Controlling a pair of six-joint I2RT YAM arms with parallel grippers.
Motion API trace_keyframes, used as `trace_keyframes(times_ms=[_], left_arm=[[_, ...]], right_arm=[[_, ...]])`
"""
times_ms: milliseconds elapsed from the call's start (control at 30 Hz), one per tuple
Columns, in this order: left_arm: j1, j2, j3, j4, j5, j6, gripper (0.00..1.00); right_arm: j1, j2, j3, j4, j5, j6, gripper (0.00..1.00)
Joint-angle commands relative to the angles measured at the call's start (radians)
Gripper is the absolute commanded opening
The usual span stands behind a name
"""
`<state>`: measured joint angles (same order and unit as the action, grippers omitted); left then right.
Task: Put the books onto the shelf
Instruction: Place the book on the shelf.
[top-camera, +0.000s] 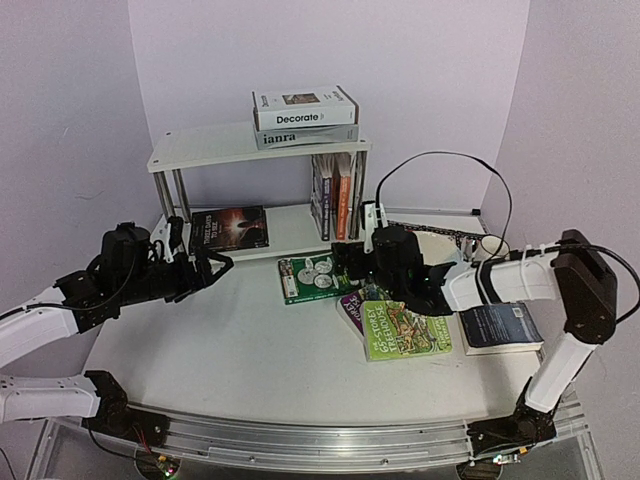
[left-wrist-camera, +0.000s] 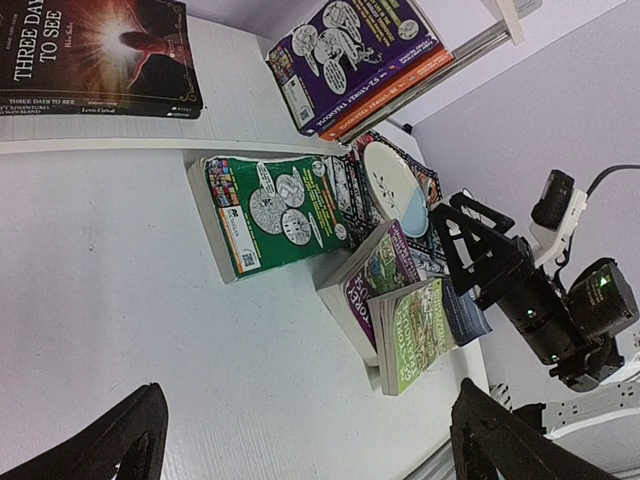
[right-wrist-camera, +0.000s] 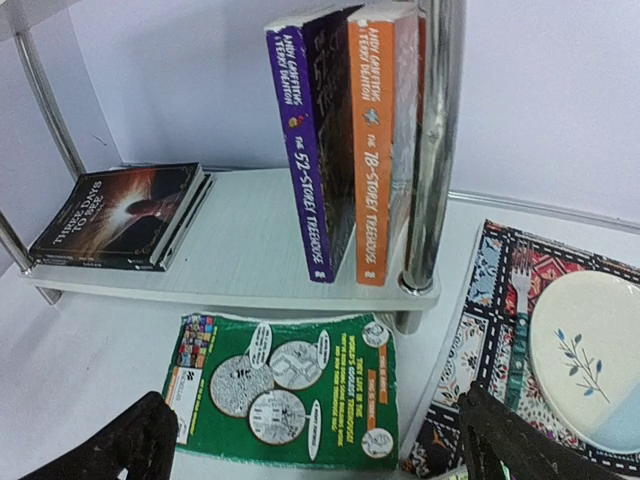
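Now the right pincer (right-wrist-camera: 320, 445) hangs wide open and empty over the green book (right-wrist-camera: 285, 385), flat on the tabletop (right-wrist-camera: 70, 350) just near of the shelf (right-wrist-camera: 250, 240). The left pincer (left-wrist-camera: 310, 440) gapes empty too. The upright books (right-wrist-camera: 345, 140) stand by the right leg (right-wrist-camera: 435, 140), so a lift swung wide would likely topple them.

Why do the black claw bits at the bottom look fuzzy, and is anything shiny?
Right wrist view: the right claw's fingers look blurred, probably too near the lens; the chrome leg shows bright streaks. Left wrist view: the left claw's fingers are dark and soft, while the green book is sharp. Top view: soft, even light, only faint shadows.
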<state>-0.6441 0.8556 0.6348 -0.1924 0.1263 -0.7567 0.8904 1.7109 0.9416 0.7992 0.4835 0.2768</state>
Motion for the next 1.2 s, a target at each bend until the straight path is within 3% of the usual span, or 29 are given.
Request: trace_keyframes(times_ms=[0, 300, 567, 767, 933, 1167], left_arm=[[0.004, 0.011, -0.013, 0.018, 0.016, -0.001, 1.0], [0.004, 0.09, -0.1, 0.165, 0.082, -0.059, 1.0], [0.003, 0.25, -0.101, 0.31, 0.109, -0.077, 0.99], [0.001, 0.353, -0.066, 0.354, 0.119, -0.063, 0.99], [-0.003, 0.391, -0.048, 0.362, 0.115, -0.043, 0.99], [-0.008, 0.439, -0.047, 0.383, 0.114, -0.036, 0.99]], right_arm=[[-0.002, -0.135, -0.108, -0.125, -0.054, 0.093, 0.98], [-0.002, -0.243, -0.187, -0.351, -0.097, 0.18, 0.98], [-0.003, -0.208, -0.112, -0.587, -0.036, 0.293, 0.98], [-0.007, -0.146, -0.081, -0.604, -0.158, 0.16, 0.98], [-0.047, -0.076, -0.042, -0.616, -0.305, 0.186, 0.98], [-0.066, -0.041, -0.02, -0.586, -0.339, 0.178, 0.98]])
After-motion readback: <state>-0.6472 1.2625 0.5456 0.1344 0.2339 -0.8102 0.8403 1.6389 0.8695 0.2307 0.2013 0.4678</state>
